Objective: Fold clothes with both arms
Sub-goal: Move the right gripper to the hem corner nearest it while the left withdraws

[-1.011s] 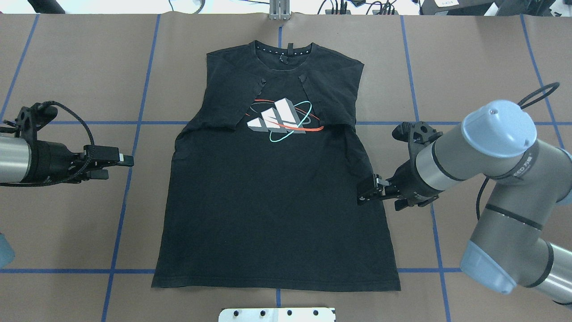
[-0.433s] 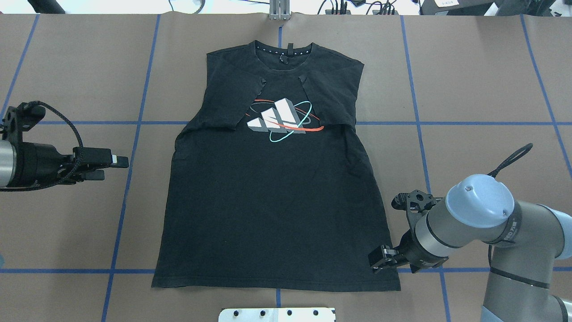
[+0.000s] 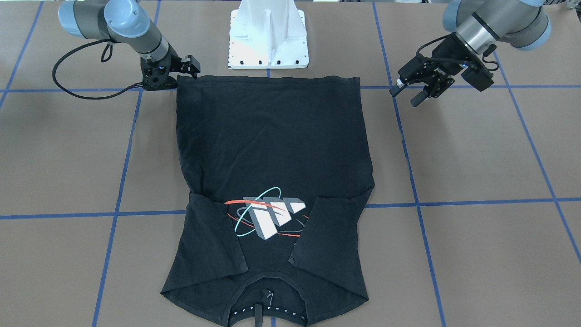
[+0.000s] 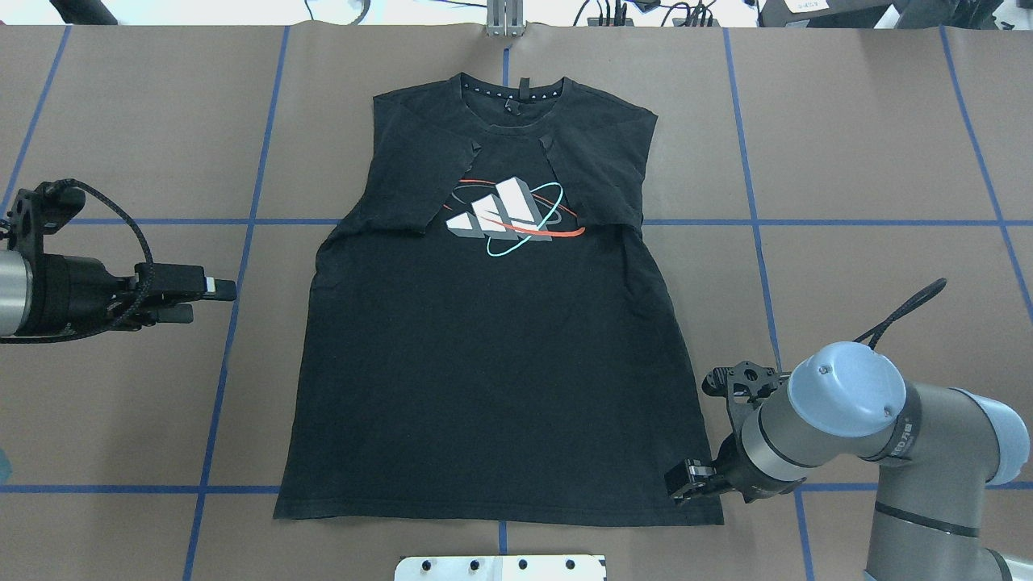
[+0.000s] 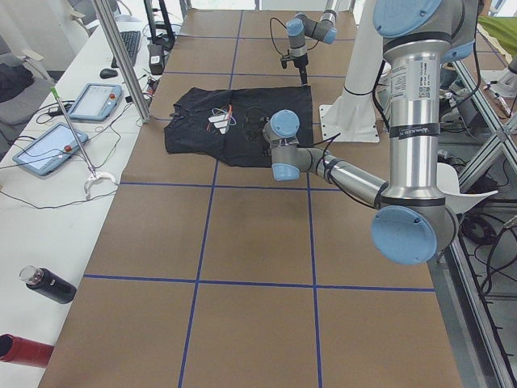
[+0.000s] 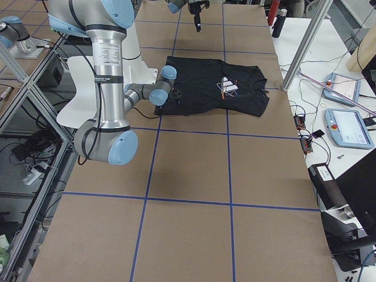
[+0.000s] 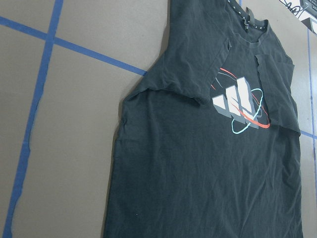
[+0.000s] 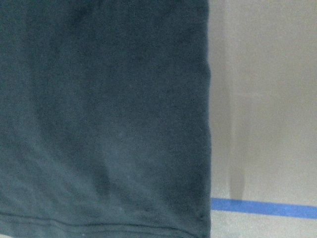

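The black T-shirt [image 4: 500, 363] lies flat on the brown table, print [image 4: 508, 216] up, collar at the far edge, both sleeves folded in over the chest. It also shows in the front view [image 3: 272, 136]. My left gripper [image 4: 211, 301] is open and empty, off the shirt's left side at mid height, apart from the cloth; it also shows in the front view [image 3: 405, 96]. My right gripper [image 4: 678, 482] hovers at the shirt's near right hem corner and looks open, with the same corner below it in the front view [image 3: 188, 68]. The right wrist view shows that corner [image 8: 99, 124] with no fingers in sight.
The white pedestal base [image 3: 268, 34] stands just behind the hem, and its plate [image 4: 500, 567] shows at the near edge. A metal post [image 4: 504, 20] stands at the far edge. Blue tape lines cross the table. Tablets [image 5: 48, 149] and bottles [image 5: 48, 284] lie on the side bench.
My right gripper has moved toward the robot along the shirt's right edge, from mid height to the hem corner. My left gripper has risen slightly.
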`<action>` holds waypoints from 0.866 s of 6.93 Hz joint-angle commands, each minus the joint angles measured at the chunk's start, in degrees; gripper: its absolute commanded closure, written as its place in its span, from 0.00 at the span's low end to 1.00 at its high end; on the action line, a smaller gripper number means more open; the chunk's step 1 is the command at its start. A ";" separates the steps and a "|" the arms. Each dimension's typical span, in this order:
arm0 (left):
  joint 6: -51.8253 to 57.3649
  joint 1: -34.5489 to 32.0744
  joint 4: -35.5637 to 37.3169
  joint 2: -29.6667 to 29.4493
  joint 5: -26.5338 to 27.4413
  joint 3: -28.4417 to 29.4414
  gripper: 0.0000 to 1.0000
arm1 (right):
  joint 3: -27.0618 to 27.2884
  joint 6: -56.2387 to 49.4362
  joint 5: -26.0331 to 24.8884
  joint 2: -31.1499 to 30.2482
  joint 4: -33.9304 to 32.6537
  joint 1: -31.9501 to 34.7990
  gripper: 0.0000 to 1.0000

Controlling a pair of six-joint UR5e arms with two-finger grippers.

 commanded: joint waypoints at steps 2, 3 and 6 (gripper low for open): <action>0.00 0.00 0.03 -0.02 0.00 0.09 0.00 | -0.92 0.86 -0.31 0.56 0.01 -1.08 0.05; 0.00 0.00 0.03 -0.02 0.00 0.09 0.00 | -0.92 0.94 -0.31 0.47 -0.08 -1.17 0.08; 0.09 0.00 0.03 0.07 0.00 0.09 0.00 | -0.92 0.94 0.22 0.47 -0.08 -1.17 0.28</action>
